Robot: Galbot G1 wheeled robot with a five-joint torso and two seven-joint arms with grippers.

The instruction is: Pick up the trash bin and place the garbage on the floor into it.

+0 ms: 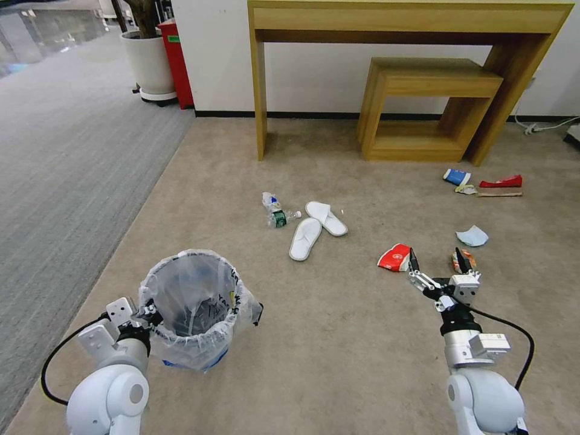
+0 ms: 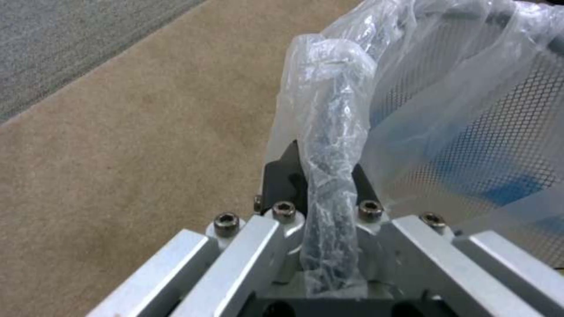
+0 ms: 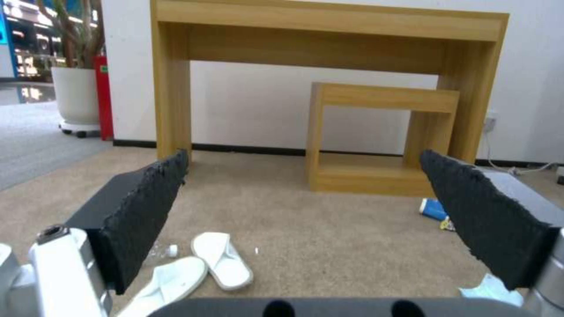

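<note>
The trash bin [image 1: 192,305], judged light with a slippery liner, is held at its rim between the left gripper [image 2: 329,207] jaws. Right gripper [image 1: 438,261] jaws stand wide, empty.

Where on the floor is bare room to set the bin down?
Bare carpet lies between the trash bin, held by the left gripper, and the open right gripper. Crowded: around the slippers and red-white packet.
</note>
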